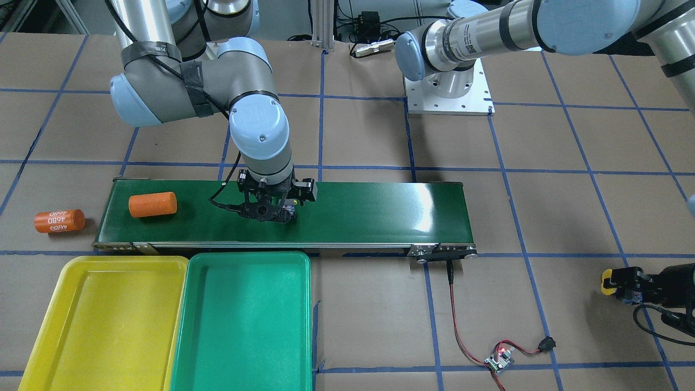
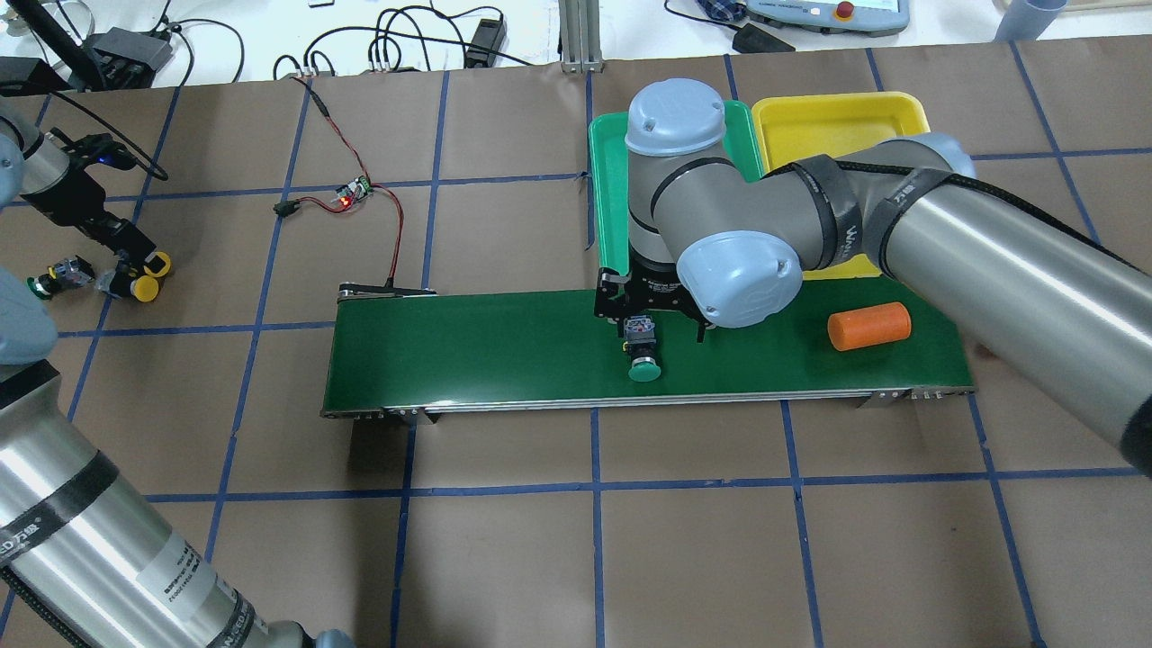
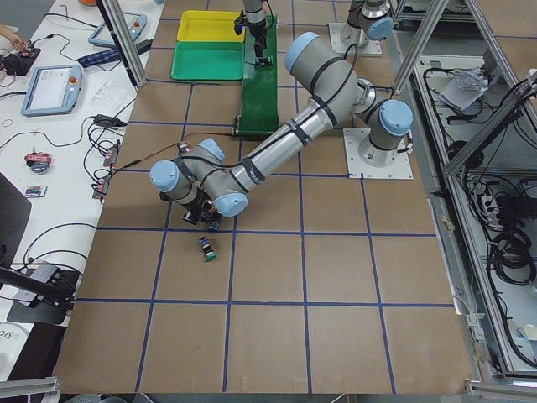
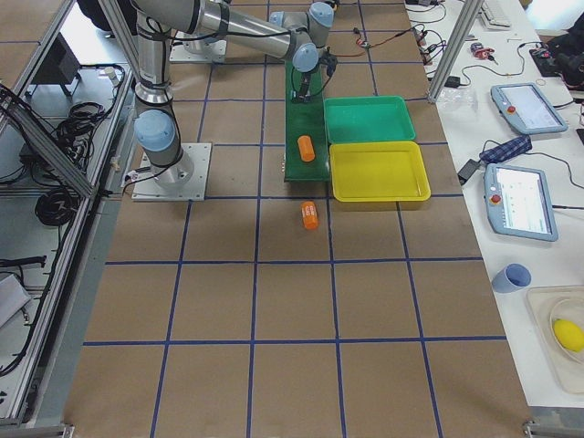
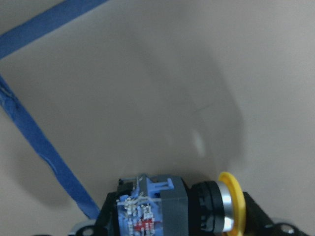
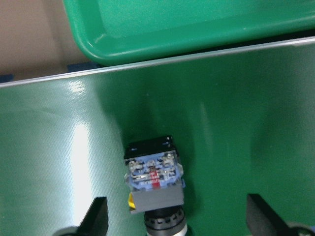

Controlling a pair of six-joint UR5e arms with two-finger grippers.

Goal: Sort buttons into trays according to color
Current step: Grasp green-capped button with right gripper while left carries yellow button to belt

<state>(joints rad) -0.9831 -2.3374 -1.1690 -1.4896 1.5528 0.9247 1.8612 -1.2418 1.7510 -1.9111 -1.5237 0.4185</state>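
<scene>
My right gripper (image 2: 641,335) hangs low over the dark-green conveyor belt (image 1: 380,212). It is open, and its fingers (image 6: 96,219) stand on either side of a green-capped button (image 2: 643,365) that lies on the belt. Just beyond the belt are the green tray (image 1: 244,320) and the yellow tray (image 1: 108,320), both empty. My left gripper (image 2: 135,261) is at the table's far left end, shut on a yellow-capped button (image 5: 172,206) held end to end between the fingers. A second yellow button (image 2: 142,287) and a green button (image 2: 49,281) lie on the paper beside it.
One orange cylinder (image 1: 153,205) lies on the belt's end near the trays. Another orange cylinder (image 1: 59,221) lies on the table past that end. A small controller board (image 1: 500,358) with red wires runs to the belt's other end.
</scene>
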